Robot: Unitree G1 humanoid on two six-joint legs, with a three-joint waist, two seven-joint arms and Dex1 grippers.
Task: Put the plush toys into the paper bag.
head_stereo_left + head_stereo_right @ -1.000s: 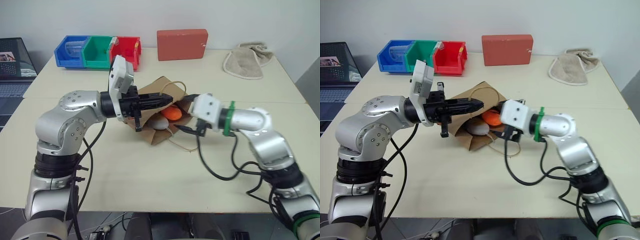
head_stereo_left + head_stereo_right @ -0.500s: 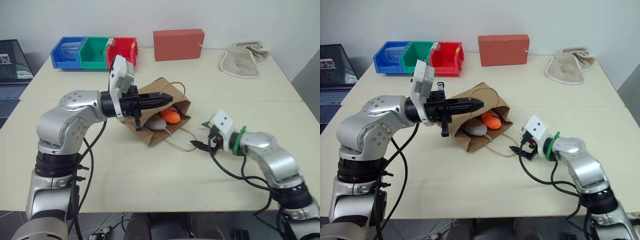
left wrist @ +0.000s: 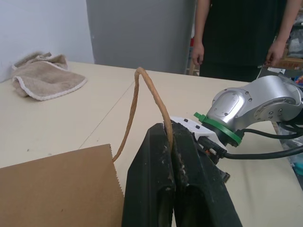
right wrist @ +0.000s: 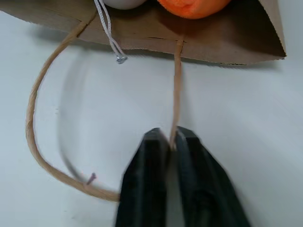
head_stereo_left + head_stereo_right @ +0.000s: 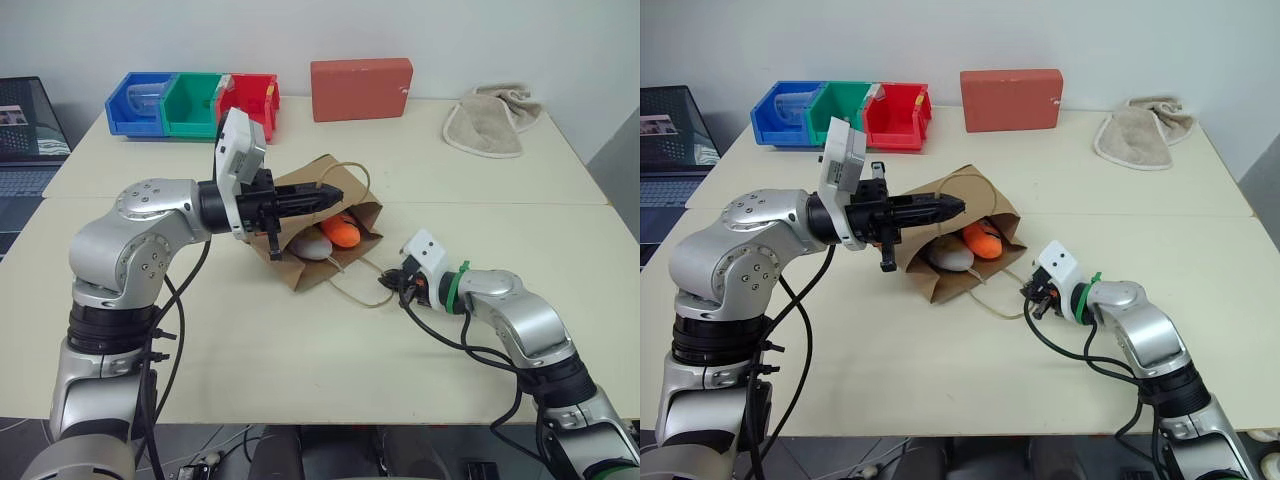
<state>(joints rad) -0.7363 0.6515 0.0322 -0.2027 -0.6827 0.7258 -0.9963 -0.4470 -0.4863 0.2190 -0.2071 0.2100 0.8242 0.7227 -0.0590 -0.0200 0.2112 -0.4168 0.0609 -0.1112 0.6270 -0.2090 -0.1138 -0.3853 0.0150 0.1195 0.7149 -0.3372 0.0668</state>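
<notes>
Beige tabletop against white wall; red box, towel, coloured bins along far edge. Paper bag lies mid-tabletop, mouth open toward right arm. White egg toy and orange carrot toy sit inside bag, side by side. Left gripper level above bag, jaws pressed together, pinching upper loop handle. Right gripper low near tabletop, jaws pinching lower handle just outside bag mouth.

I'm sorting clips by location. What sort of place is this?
Likely a robotics lab or workshop: plain tables against a bare wall, coloured parts bins, and a laptop alongside.
</notes>
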